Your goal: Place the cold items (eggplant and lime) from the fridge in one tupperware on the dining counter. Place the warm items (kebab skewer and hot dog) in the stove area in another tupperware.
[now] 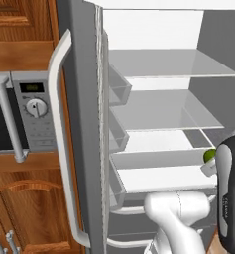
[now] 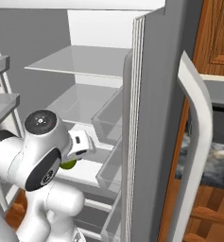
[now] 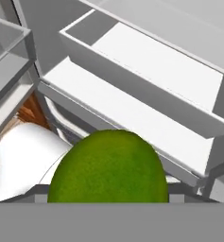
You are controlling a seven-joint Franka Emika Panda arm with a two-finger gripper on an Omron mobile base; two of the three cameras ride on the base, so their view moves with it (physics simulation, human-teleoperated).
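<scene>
White shelves of the open fridge (image 1: 163,114) filled the frame's middle while my tool (image 1: 210,162) gripped the lime (image 3: 108,168) at the left base view's right edge.

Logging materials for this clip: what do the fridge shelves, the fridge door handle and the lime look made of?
Fridge shelves: probably glass, thin pale translucent panes. Fridge door handle: smooth pale bar, metal or plastic, unclear. Lime: matte, finely mottled yellow-green rind, like citrus peel, close at the gripper, whose fingertips it hides.

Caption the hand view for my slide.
Round yellow-green lime held close at the end effector, above the white shelves of the open grey steel fridge.
</scene>
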